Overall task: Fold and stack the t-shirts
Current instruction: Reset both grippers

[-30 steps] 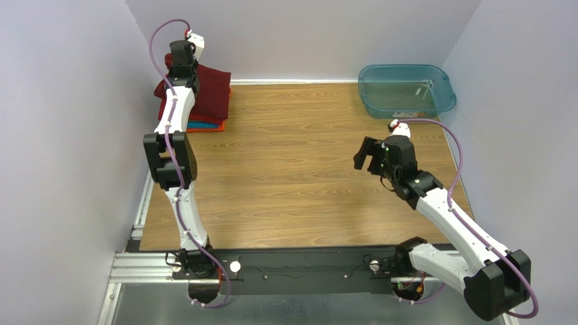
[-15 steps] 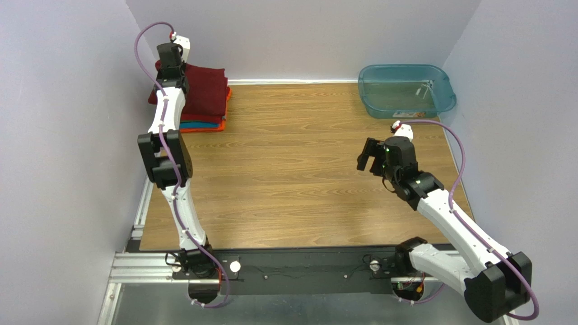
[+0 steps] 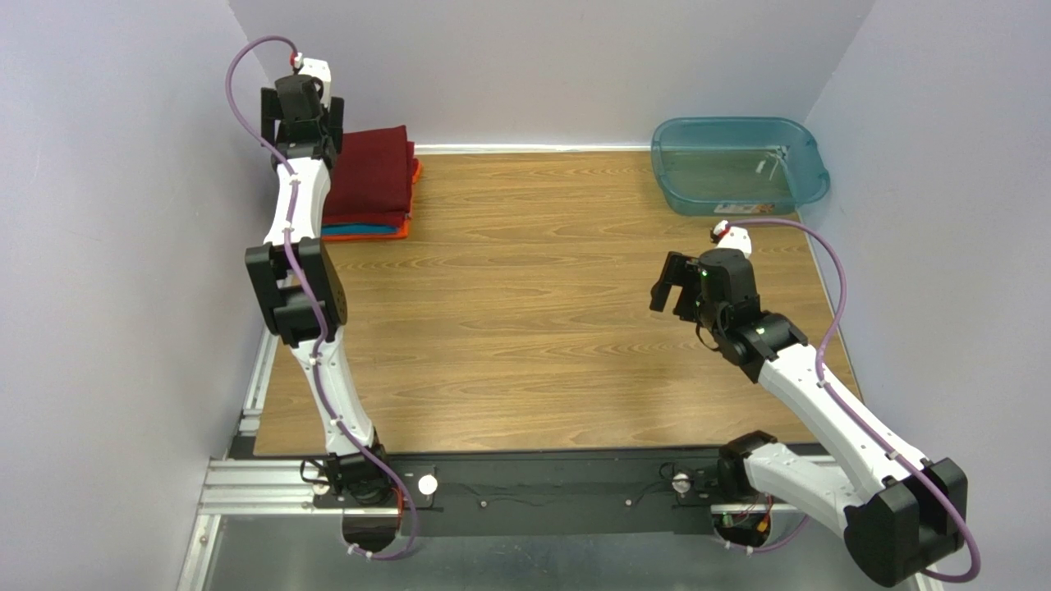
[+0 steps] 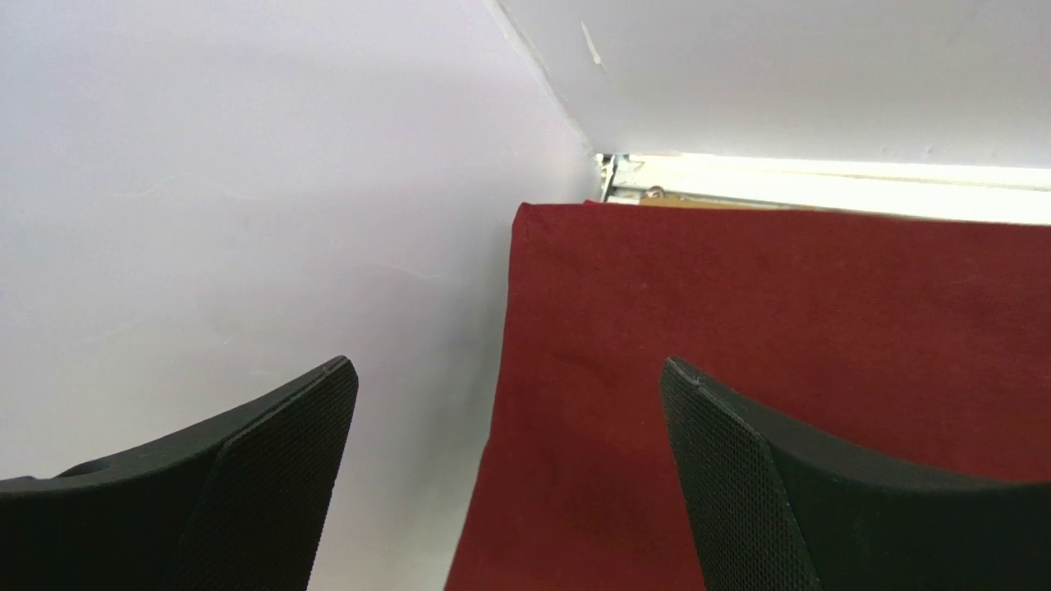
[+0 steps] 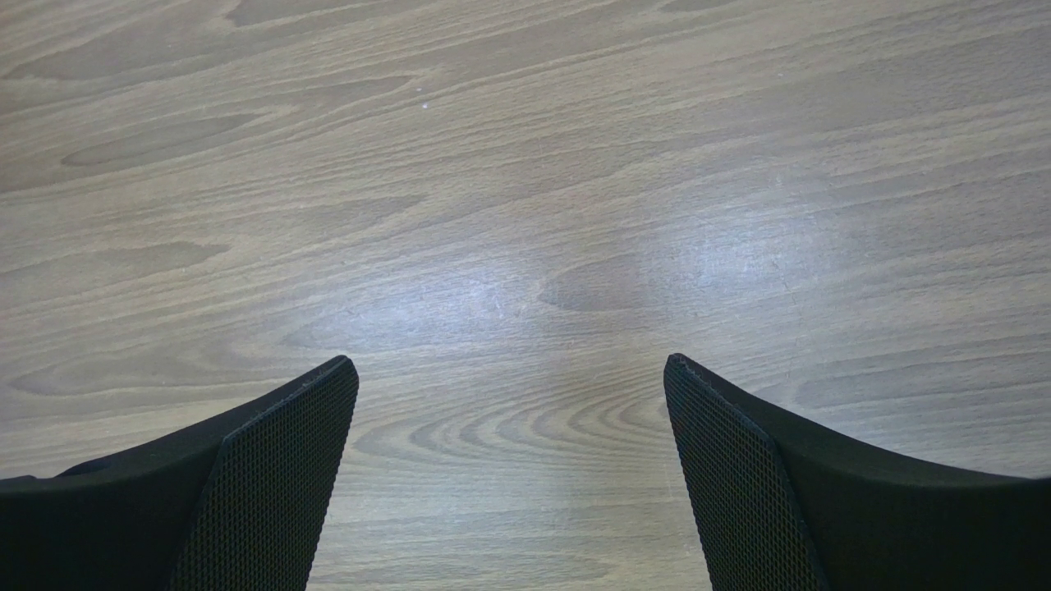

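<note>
Both left gripper (image 4: 506,369) and right gripper (image 5: 508,365) gape, jaws empty. Only top view shows teal shirt (image 3: 360,228), orange shirt (image 3: 392,234) under smooth maroon shirt (image 3: 373,166).

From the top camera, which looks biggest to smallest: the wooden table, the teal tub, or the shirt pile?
wooden table
teal tub
shirt pile (close to the tub in size; left arm covers part)
</note>
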{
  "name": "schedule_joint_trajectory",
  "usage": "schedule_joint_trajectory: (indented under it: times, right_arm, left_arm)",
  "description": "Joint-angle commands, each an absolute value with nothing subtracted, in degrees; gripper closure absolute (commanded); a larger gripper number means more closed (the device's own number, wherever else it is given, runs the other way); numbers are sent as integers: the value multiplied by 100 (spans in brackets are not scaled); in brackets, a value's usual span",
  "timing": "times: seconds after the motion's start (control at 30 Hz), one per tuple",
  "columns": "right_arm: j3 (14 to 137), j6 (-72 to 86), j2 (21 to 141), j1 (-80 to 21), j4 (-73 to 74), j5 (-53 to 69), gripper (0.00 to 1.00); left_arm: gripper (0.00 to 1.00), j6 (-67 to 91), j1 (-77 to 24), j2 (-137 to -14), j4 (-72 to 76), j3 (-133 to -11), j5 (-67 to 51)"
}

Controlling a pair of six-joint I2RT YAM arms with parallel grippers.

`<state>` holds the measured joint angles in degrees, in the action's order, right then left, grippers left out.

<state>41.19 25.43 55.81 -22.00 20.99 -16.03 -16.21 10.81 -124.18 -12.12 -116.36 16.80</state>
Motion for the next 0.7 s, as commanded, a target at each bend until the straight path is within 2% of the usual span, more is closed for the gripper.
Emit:
schedule_joint_trajectory:
  times: [0.0, 0.17, 0.33, 0.53, 0.67]
  right_arm:
    - [4307, 2601, 5502, -2171, 2241, -1723, 0]
    - [4342, 2566, 5441, -2171, 2241, -1556, 0]
    - [4307, 2602, 5283, -2171, 2250, -1433, 0]
    - [4289, 2646, 5028, -2171, 2250, -1397, 0]
    - [4280, 2733, 4957, -2171, 2250, -1520, 0]
  left_arm:
    - [2, -952, 1081, -11595, -1186, -11549, 1451]
    - [2, -161, 1037, -10864, -1222, -11172, 845]
    - [2, 517, 800, -10336, -1195, -10654, 773]
    - [2, 843, 229, -10020, -1547, -10425, 1555]
    - [2, 1282, 18, -9476, -1389, -9469, 1652]
